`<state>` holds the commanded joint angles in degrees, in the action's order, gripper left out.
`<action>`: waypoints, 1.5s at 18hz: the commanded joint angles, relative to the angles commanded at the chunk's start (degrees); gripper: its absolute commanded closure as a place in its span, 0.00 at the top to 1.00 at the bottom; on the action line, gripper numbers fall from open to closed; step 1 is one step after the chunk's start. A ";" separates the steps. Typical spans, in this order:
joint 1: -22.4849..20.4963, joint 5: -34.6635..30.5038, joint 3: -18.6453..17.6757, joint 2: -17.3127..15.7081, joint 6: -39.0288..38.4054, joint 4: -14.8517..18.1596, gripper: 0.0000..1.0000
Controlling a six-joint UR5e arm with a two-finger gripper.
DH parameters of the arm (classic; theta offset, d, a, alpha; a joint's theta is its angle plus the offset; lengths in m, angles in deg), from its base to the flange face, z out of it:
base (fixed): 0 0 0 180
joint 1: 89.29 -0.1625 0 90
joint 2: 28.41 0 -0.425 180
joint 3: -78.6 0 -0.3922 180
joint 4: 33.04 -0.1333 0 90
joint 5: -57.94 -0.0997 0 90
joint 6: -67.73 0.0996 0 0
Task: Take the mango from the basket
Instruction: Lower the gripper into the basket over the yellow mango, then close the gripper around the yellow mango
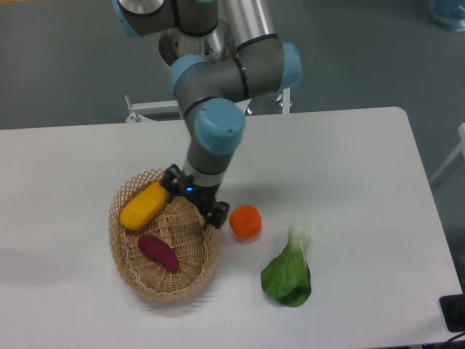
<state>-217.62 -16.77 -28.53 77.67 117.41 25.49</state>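
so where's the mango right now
The mango lies in the upper left part of the basket, above the purple tuber, with the gripper just to its right.

Basket (145,280) on table (363,160), left of centre. Mango (143,205) in basket's far-left part, tuber (158,252) nearer & just right of it, both inside, apart. Gripper (193,198) over basket's far-right rim, just right of mango. Round fruit (245,221) on table just right of basket. Leafy veg (288,271) near-right of fruit, apart.
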 joint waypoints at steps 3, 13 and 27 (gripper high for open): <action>1.32 0.00 -0.71 0.18 -3.44 -0.27 1.00; 3.35 -0.35 -3.87 0.09 -7.66 -0.88 1.00; 5.63 -0.53 -4.31 2.46 -10.30 -3.43 1.00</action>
<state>-211.99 -17.30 -32.84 80.13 107.11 22.06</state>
